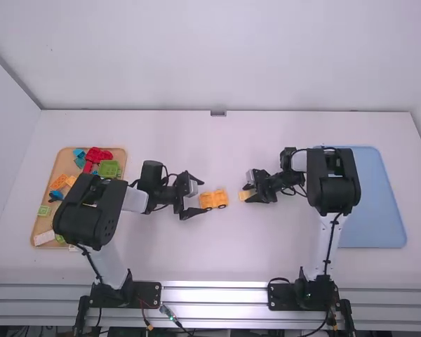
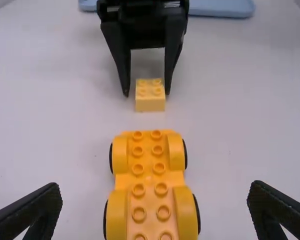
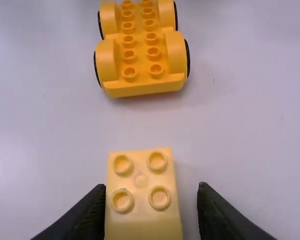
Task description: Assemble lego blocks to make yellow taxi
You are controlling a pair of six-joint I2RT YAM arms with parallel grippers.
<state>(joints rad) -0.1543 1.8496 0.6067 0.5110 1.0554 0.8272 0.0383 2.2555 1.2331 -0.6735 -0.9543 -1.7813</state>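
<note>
I saw the yellow car base point(image 1: 214, 199) flat on the table point(image 1: 217, 260), near the middle of the frame. It was longest from side to side, its right end tipped up just a bit. One end pointed at each claw; I couldn't tell which was the front. The left claw point(image 1: 204, 196) was wide open around its left end. The right claw point(image 1: 246, 194) sat just right of it, with a pale yellow block point(image 3: 142, 225) between its fingers, but looked not squeezed, with a gap on one side. The tan tray point(image 1: 64, 165) at left held red, green, blue and orange pieces. A blue tray point(image 1: 372, 196) lay at right.
</note>
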